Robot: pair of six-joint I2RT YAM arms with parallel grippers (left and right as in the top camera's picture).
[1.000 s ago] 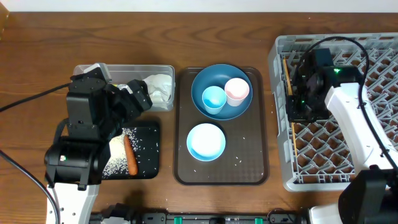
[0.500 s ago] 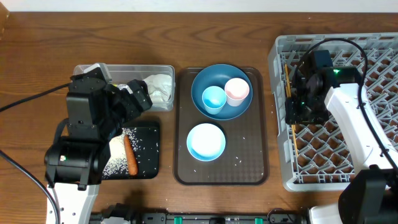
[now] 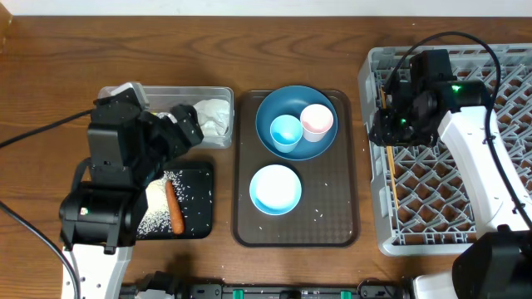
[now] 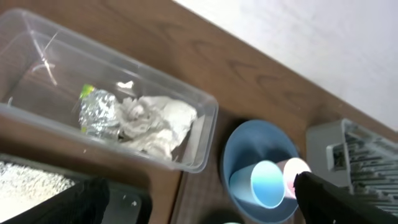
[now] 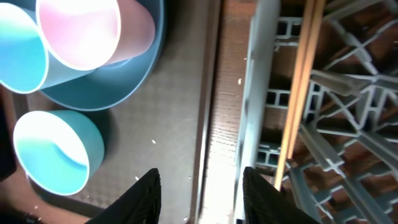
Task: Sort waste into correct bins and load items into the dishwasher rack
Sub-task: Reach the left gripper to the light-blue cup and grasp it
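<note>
We saw the 2 wooden chopsticks lying in the dishwasher rack, which sat just right of the brown serving tray. They ran side by side along the rack wall nearest that tray, resting on the lattice. The right gripper hung above that wall, over the strip btwn tray edge & rack. Its fingers were spread w/ nothing btwn them. The chopsticks lay just beyond the finger farther from the tray. We couldn't tell whether it touched them.

On the tray's half farther from the robot stood the dark-blue dish. The light-blue cup & pink cup stood upright inside it, side by side & touching. On the tray's nearer half sat the white-and-pale-blue bowl, just apart from the dish.

Left of the tray, level w/ the dish, the clear tub held the foil wrapper & tissue. These 2 touched each other, the tissue at the tub end nearer the tray. The black tray sat left of the serving tray, level w/ the bowl. It carried the carrot & most of the rice grains. A few more grains lay on the serving tray itself. The left gripper hung over the tub, fingers wide apart & empty.
</note>
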